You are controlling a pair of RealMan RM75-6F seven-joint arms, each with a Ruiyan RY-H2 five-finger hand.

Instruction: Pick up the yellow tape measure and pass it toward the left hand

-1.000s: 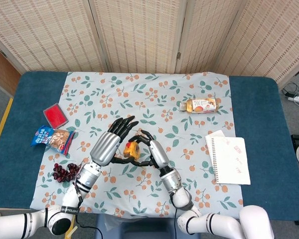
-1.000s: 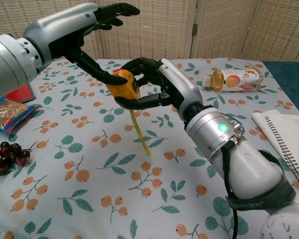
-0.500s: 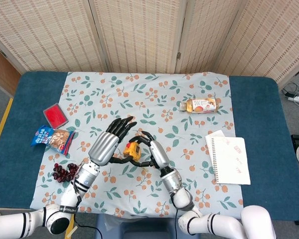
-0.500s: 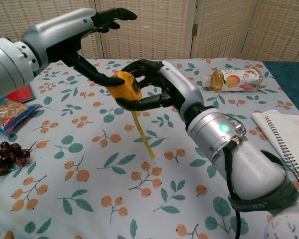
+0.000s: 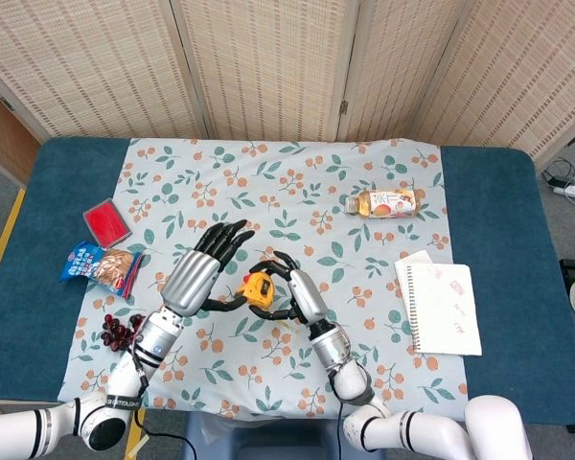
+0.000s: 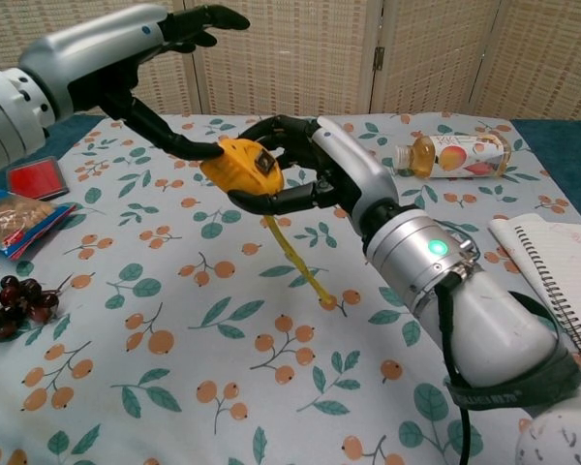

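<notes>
The yellow tape measure hangs above the floral cloth, gripped from the right by my right hand, whose dark fingers curl around its case. A length of yellow tape dangles from it down to the cloth. My left hand is just left of it with its fingers spread and raised. Its thumb reaches down and touches the left side of the case.
A juice bottle lies at the back right, and a spiral notebook lies on the right. On the left are a red box, a snack bag and dark grapes.
My left hand has drifted a little to the left, its thumb still at the case. The tape measure has tilted in the right hand, and the dangling tape has swung out to the right.
</notes>
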